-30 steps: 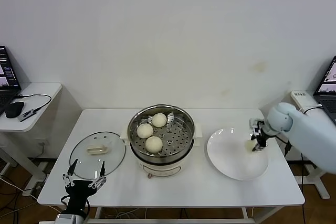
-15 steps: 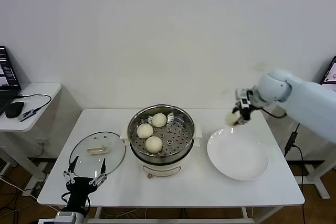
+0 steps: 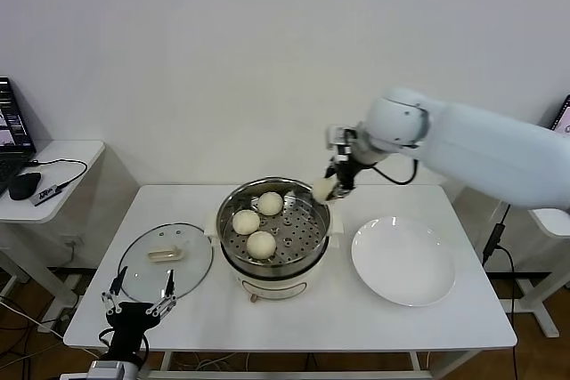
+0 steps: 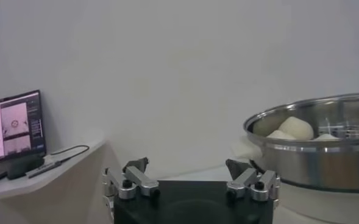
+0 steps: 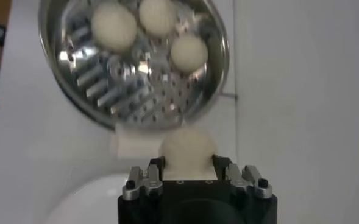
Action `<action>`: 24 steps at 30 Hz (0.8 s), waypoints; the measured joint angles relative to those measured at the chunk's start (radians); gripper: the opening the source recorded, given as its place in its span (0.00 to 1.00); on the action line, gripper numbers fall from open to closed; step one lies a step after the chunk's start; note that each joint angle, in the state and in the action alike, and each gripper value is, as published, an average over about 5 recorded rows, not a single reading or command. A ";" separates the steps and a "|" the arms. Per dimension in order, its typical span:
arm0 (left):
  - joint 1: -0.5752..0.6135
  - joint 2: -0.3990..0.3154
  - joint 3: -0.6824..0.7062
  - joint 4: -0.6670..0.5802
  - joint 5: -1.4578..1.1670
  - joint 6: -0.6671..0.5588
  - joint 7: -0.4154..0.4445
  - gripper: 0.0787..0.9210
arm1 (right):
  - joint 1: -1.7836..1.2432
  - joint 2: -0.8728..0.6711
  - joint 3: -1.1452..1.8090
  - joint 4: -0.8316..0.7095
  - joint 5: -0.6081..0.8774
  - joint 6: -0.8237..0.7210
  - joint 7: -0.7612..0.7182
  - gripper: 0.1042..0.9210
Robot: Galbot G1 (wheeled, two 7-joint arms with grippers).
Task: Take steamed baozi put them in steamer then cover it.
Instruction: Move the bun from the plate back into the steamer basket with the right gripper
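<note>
Bun (image 3: 323, 189) number four rides in the right hand (image 3: 328, 186), pinched between fingers closed snugly on its sides, high over the far right rim of the steamer (image 3: 233, 205). In the right wrist view the same bun (image 5: 187, 150) sits squarely between the fingers, with the perforated tray (image 5: 127, 82) spread out ahead of it. Three buns (image 3: 260, 244) already lie in the tray, clustered toward the left and far side, so the open patch is the near right part of the perforated floor.

To do this step well, I would say the arm should carry the bun further in over that bare patch, well inside the metal wall, before coming down. It should lower the bun until it nearly rests on the tray and only then spread the fingers; soft dough dropped from height could roll into its neighbours or dent. The squeeze looks gentle enough and should not tighten.

The left hand (image 3: 140, 307) waits raised at the near left edge of the counter (image 3: 374, 319), fingers spread wide and holding nothing. The glass cover (image 3: 166, 258) lies flat just beyond it, beside the steamer. The white plate (image 3: 403, 262) on the right is bare.
</note>
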 measured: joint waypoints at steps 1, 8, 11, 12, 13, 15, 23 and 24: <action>0.000 0.000 -0.002 0.001 -0.002 0.000 0.000 0.88 | -0.005 0.017 -0.003 -0.004 0.010 -0.006 0.011 0.52; -0.003 0.002 -0.015 0.006 -0.014 0.000 0.000 0.88 | -0.059 0.128 -0.030 -0.055 0.047 -0.037 0.076 0.52; -0.005 0.002 -0.017 0.008 -0.015 0.000 0.000 0.88 | -0.082 0.166 -0.037 -0.082 0.050 -0.045 0.095 0.52; -0.005 0.002 -0.017 0.009 -0.015 0.000 0.000 0.88 | -0.090 0.177 -0.039 -0.091 0.050 -0.047 0.100 0.52; -0.006 0.003 -0.018 0.010 -0.015 0.000 0.000 0.88 | -0.097 0.187 -0.040 -0.100 0.050 -0.049 0.104 0.52; -0.008 0.004 -0.018 0.012 -0.016 0.000 0.000 0.88 | -0.110 0.202 -0.042 -0.117 0.049 -0.052 0.111 0.52; -0.012 0.006 -0.018 0.018 -0.017 0.000 0.001 0.88 | -0.151 0.227 -0.046 -0.155 0.031 -0.061 0.125 0.52; -0.012 0.006 -0.018 0.019 -0.017 0.000 0.001 0.88 | -0.155 0.228 -0.046 -0.158 0.028 -0.062 0.126 0.52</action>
